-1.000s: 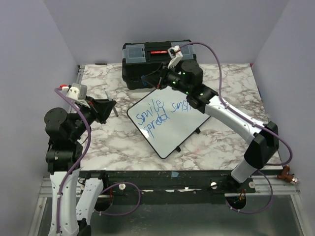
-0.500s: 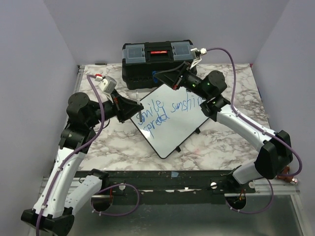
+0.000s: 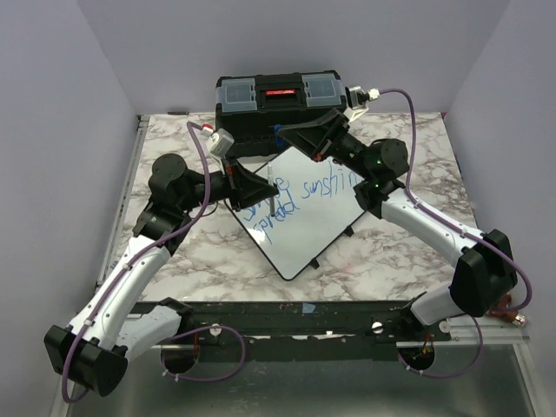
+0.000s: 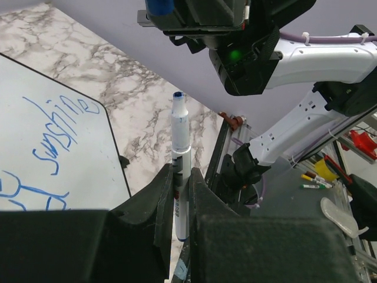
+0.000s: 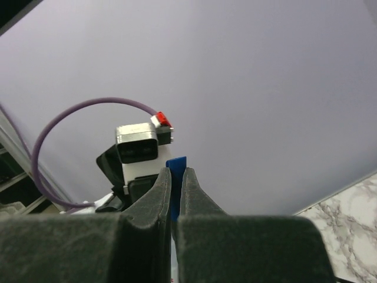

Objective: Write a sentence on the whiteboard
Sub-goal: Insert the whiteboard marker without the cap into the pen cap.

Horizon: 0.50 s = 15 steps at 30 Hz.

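Observation:
The whiteboard lies tilted on the marble table, with the blue sentence "Smile spread sunshine" in two lines; its "sunshine" end also shows in the left wrist view. My left gripper is shut on a white marker with its uncapped blue tip showing, held above the board's left part. My right gripper hovers above the board's far corner, shut on the blue marker cap. In the left wrist view that cap sits above the marker tip.
A black toolbox with a red latch stands at the table's back, right behind my right gripper. Marble table surrounds the board. Off the table's front edge lies a bench with loose markers.
My left arm has swung right and carried the marker from beside the board to above its left part. My right gripper has pulled back and risen toward the toolbox.

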Each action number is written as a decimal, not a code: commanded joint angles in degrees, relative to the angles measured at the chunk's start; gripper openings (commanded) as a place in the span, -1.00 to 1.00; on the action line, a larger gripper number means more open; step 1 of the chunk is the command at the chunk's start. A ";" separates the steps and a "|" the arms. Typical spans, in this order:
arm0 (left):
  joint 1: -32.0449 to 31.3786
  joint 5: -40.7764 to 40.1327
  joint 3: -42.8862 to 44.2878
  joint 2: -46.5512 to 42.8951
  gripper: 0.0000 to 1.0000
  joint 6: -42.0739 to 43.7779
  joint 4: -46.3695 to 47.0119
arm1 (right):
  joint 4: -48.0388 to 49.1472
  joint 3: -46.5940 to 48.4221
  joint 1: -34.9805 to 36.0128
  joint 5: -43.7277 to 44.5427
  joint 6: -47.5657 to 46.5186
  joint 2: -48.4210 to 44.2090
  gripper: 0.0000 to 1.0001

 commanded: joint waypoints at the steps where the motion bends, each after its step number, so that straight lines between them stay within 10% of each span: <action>1: -1.94 0.37 -0.27 1.82 -1.00 -1.56 6.16 | 7.11 -0.72 -0.38 -3.08 2.66 1.12 -0.99; 15: -4.04 -0.96 2.37 5.29 -1.00 -0.78 6.16 | 8.38 -0.96 -0.39 -4.80 4.07 3.34 -0.99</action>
